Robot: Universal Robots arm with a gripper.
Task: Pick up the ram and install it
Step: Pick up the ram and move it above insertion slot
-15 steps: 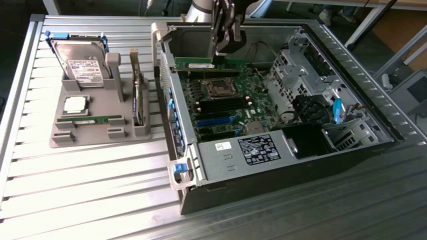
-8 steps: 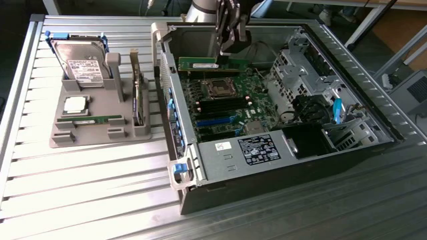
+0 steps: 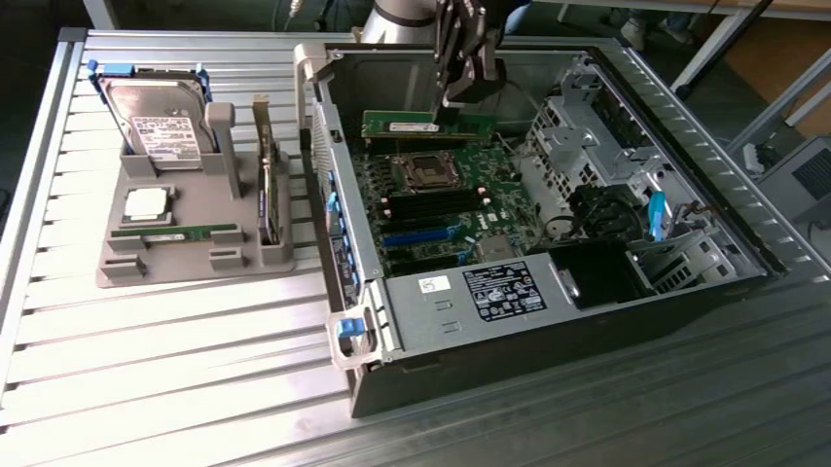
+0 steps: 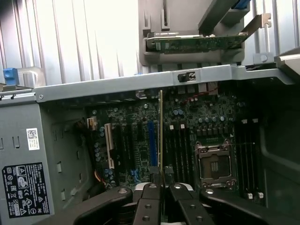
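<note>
i had the jaws closed on the ram, pinching it at its top edge. the stick hung long side level inside the open computer case, over the far part of the motherboard, just past the cpu socket. in the wrist view i saw the ram edge-on as a thin upright line running between the fingertips down toward the board, beside the row of black memory slots. i couldn't tell whether it touched a slot. the power supply sat at the near end of the case.

the case lay on its side on the slatted metal tabletop. to the exterior view's left stood a grey holder with a second stick lying flat in its groove, a silver processor chip behind that, a hard drive propped at the far end, and an upright expansion card on the side nearest the case.
</note>
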